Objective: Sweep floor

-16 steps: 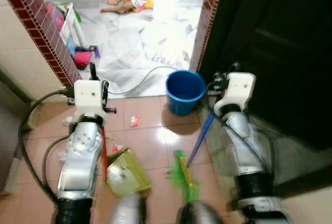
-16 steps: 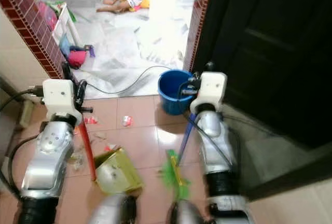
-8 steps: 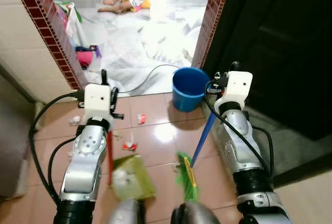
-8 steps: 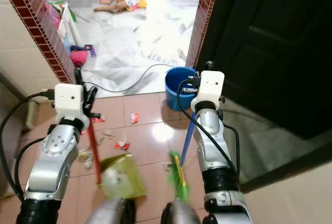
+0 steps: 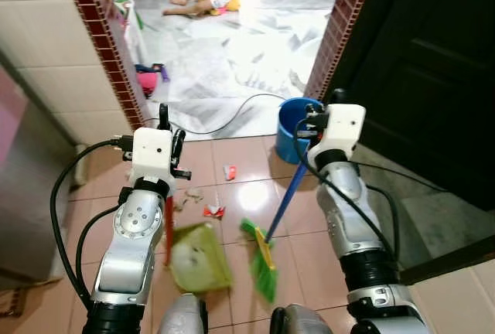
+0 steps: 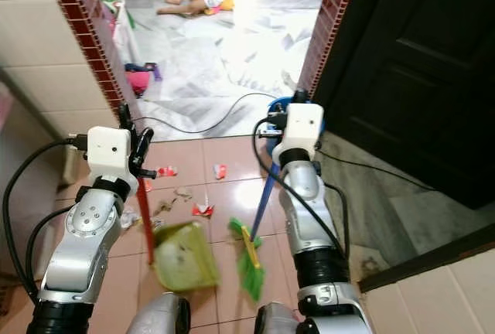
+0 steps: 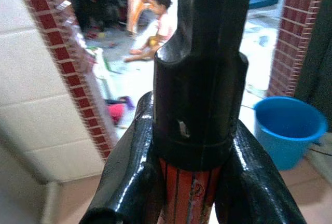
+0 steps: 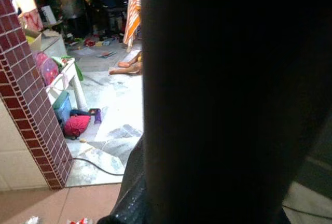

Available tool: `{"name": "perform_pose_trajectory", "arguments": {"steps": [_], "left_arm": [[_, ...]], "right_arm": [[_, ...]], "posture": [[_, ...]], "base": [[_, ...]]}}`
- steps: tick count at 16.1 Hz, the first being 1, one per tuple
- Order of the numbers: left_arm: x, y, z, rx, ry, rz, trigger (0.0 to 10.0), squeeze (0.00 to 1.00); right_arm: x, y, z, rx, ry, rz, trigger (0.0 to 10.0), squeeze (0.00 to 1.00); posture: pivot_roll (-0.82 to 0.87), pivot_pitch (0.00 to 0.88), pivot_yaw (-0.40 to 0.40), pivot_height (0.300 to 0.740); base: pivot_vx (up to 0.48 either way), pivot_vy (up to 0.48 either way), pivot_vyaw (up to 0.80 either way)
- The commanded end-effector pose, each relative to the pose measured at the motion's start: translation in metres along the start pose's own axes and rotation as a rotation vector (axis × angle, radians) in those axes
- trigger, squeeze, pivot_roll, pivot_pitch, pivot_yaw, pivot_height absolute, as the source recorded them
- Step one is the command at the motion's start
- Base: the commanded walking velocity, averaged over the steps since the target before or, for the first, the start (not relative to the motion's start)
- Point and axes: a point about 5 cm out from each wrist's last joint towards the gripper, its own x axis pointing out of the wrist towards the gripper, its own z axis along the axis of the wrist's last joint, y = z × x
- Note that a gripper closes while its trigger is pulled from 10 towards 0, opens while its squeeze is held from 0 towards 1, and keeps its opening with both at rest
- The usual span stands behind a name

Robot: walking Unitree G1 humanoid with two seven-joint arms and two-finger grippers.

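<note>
The glossy terracotta tiled floor (image 5: 247, 195) is being swept, partly done: scraps in the yellow plastic dustpan (image 5: 199, 257), red wrappers (image 5: 214, 210) beyond it. The red dustpan handle (image 7: 189, 195) is being clamped by the left gripper (image 7: 193, 182) fingers; the blue-handled green broom (image 5: 264, 260), beside the dustpan, is being held by the right gripper (image 5: 313, 121), finger state untellable.

Floor scraps (image 5: 214, 210) too small to identify

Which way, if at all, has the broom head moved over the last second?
Yes. Judged against the blue bucket, the green head of the broom has swung toward the robot's left, closing the gap to the yellow dustpan.
</note>
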Motion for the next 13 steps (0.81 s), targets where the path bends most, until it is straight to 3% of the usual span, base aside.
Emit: {"name": "perform_pose_trajectory", "arguments": {"steps": [1,3,5,8,10,12,13], "left_arm": [[0.002,-0.002,0.006,0.002,-0.053,0.006,10.0,0.0],[0.003,-0.003,-0.001,-0.007,-0.056,0.012,10.0,0.0],[0.007,-0.004,-0.016,0.06,-0.047,0.025,10.0,0.0],[0.019,-0.013,-0.023,0.115,-0.054,-0.002,10.0,0.0],[0.03,-0.014,-0.032,0.175,-0.056,0.074,10.0,0.0],[0.037,-0.011,-0.023,0.164,-0.091,0.209,10.0,0.0],[0.037,-0.013,-0.021,0.157,-0.099,0.198,10.0,0.0]], "right_arm": [[0.003,-0.008,0.003,-0.017,-0.014,-0.007,10.0,0.0],[0.004,-0.005,0.002,0.012,0.002,0.024,10.0,0.0],[0.007,-0.004,0.004,0.006,-0.01,0.038,10.0,0.0],[0.012,-0.008,0.014,-0.025,-0.059,0.045,10.0,0.0],[0.015,-0.012,0.024,-0.066,-0.109,0.061,10.0,0.0],[0.017,-0.018,0.037,-0.103,-0.174,0.066,10.0,0.0],[0.017,-0.017,0.04,-0.116,-0.192,0.081,10.0,0.0]], "posture": [[0.05,0.094,-0.021,0.74],[0.05,0.093,-0.023,0.74],[0.05,0.09,-0.028,0.74],[0.04,0.096,-0.034,0.74],[0.02,0.114,-0.035,0.74],[0.01,0.12,-0.03,0.74],[0.01,0.121,-0.032,0.74]], "base": [[0.0,0.0,0.0],[0.0,0.0,0.0],[0.0,0.0,0.0],[0.0,0.0,0.0],[0.0,0.0,0.0],[0.0,0.0,0.0],[0.0,0.0,0.0]]}}
